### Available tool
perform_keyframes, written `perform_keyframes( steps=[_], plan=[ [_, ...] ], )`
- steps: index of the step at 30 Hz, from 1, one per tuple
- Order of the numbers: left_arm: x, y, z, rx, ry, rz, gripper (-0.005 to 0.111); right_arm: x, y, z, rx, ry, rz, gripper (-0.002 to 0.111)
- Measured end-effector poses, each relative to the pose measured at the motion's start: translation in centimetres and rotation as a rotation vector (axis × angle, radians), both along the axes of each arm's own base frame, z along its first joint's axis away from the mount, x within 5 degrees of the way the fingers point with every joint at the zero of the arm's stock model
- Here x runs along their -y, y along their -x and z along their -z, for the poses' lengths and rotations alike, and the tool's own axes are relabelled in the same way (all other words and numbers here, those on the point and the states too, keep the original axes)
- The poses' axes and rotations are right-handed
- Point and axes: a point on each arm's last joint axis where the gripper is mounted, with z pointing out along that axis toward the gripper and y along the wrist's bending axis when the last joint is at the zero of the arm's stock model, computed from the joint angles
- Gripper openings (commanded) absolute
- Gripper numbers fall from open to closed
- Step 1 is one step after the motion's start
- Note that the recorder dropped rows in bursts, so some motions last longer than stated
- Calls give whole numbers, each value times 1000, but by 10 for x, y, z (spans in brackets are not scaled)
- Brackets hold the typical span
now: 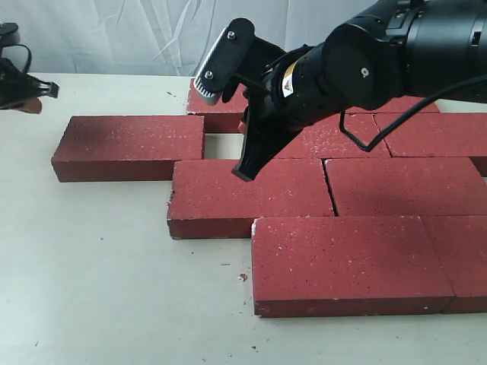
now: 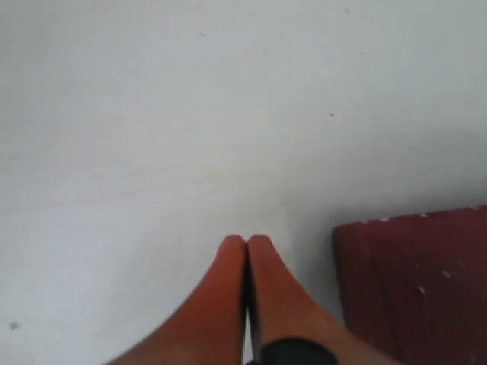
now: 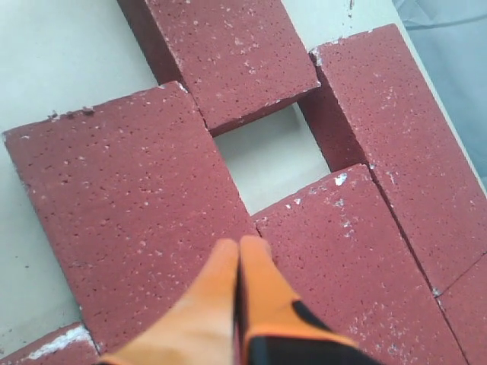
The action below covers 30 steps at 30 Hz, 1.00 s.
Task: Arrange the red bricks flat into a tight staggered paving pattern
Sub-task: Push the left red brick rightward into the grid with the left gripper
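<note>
The bench (image 1: 114,304) is carrying the red bricks (image 1: 342,262), which are lying flat in staggered rows spreading from the middle toward the right edge, and most of the seams are sitting closed. One outlying brick (image 1: 129,144) is lying nearer the left edge, in line with its row but parted from the next brick by a gap (image 1: 222,144) where bare bench is showing; the right wrist view is looking straight down into that opening (image 3: 270,163).

The right gripper (image 1: 245,171) is hanging over the brick bordering the gap, its orange fingertips (image 3: 228,262) pressed together and holding nothing. The left gripper (image 1: 46,90) is moving at the far left corner, likewise pinched closed and empty (image 2: 246,247), with a brick's end (image 2: 415,281) just beside it in its own view; whether it is touching the bench I cannot tell.

The step in hand is probably closing that gap. Doing it well is asking for a low, flat push on the middle of the outlying brick's left end, running parallel to the bench's front edge, so the brick is sliding without turning. Pushing off-centre is risking a skewed seam, and overdriving is risking nudging the bricks already set.
</note>
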Motion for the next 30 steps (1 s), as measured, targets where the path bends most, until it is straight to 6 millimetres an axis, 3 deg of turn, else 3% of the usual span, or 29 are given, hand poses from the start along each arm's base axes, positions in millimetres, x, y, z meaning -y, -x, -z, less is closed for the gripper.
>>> perform_keyframes(
  steps=[2,5,10,21,30],
  plan=[
    [-15,8,-19,0,-2,-39,0,0,0,0,0,0,0,-1],
    [-21,19,-28,-62,-10,-46,0,0,0,0,0,0,0,-1],
    [-23,32,-23,-212,-32,-57,0,0,0,0,2,-1,0,-1],
    [-18,46,9,-227,-14,-103,0,0,0,0,5,-7,0,-1],
    [15,38,21,-194,31,-81,0,-1,-1,-1,8,-17,2,-1]
  ],
)
